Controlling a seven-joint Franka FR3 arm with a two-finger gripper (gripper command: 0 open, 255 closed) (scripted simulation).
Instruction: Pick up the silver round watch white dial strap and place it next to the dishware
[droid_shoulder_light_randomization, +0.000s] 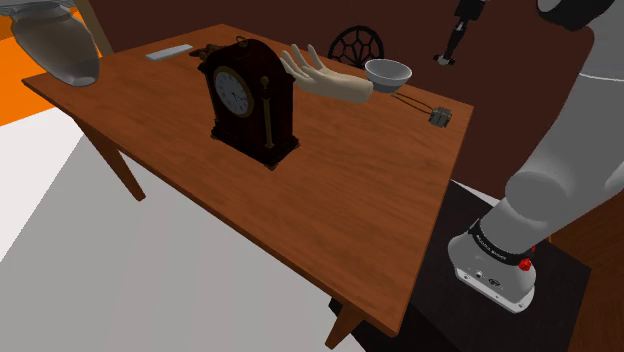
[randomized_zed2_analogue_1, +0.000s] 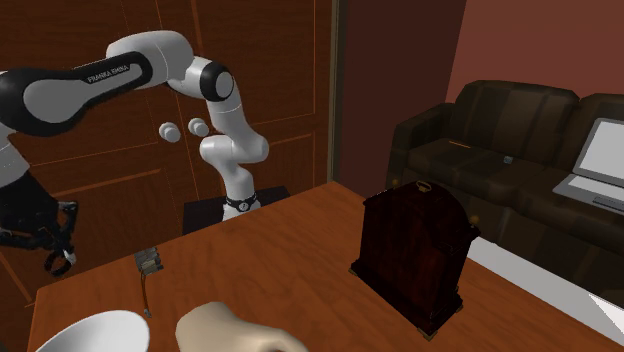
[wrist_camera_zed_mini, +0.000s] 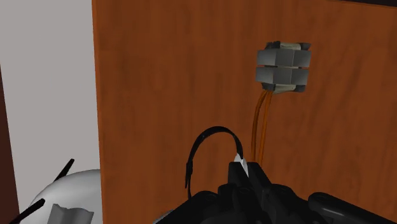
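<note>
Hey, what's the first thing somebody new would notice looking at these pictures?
The dark arched mantel clock standing in the middle of the brown wooden table catches the eye first. Just beyond it, toward the shoulder view's right, a pale mannequin hand lies beside a grey bowl. Past the bowl, a small grey block with orange wires lies near the table's edge, and the black claw hangs above it.

The table (droid_shoulder_light_randomization: 330, 200) between the mantel clock (droid_shoulder_light_randomization: 245, 100) and the stand (droid_shoulder_light_randomization: 560, 290) is lying bare, offering open passage. At the clock's right in the shoulder view, a mannequin hand (droid_shoulder_light_randomization: 325, 78), bowl (droid_shoulder_light_randomization: 388, 72) and wired block are crowding the far edge.
</note>
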